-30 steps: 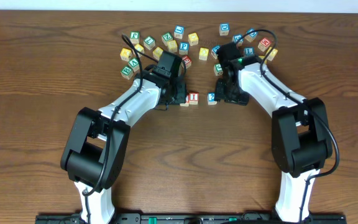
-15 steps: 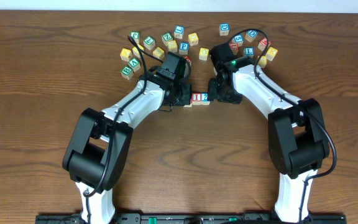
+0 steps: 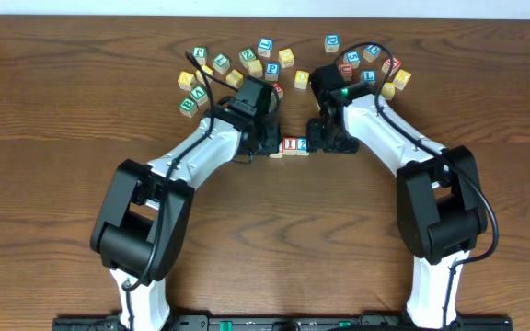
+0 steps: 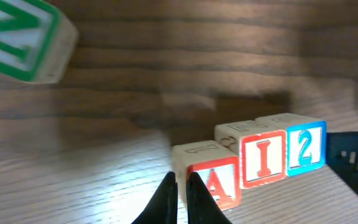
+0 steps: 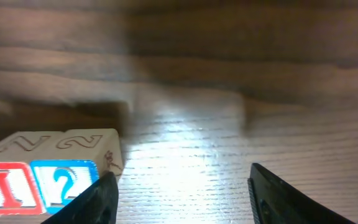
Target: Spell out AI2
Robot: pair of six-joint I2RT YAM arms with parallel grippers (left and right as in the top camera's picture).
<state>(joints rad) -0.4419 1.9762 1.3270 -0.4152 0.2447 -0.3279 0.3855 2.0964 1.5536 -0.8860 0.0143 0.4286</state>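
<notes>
The A block (image 4: 219, 182), I block (image 4: 264, 158) and 2 block (image 4: 306, 146) sit touching in a row on the table (image 3: 53, 138); your left gripper (image 4: 180, 186) is pinched narrow beside the A block, your right gripper (image 5: 182, 180) spread wide beside the 2 block; likely light, stiff, easily nudged; grip opposite flat faces.

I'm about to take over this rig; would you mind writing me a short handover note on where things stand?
Left gripper: shut, empty, tips by the A.
Right gripper: open, empty, the 2 just outside its jaws.
Blocks: A, I, 2 sit side by side on the table, reading AI2; spare blocks lie scattered farther back.
Done: the spelling, it seems.
Left: probably only backing both grippers away without nudging the row.
</notes>
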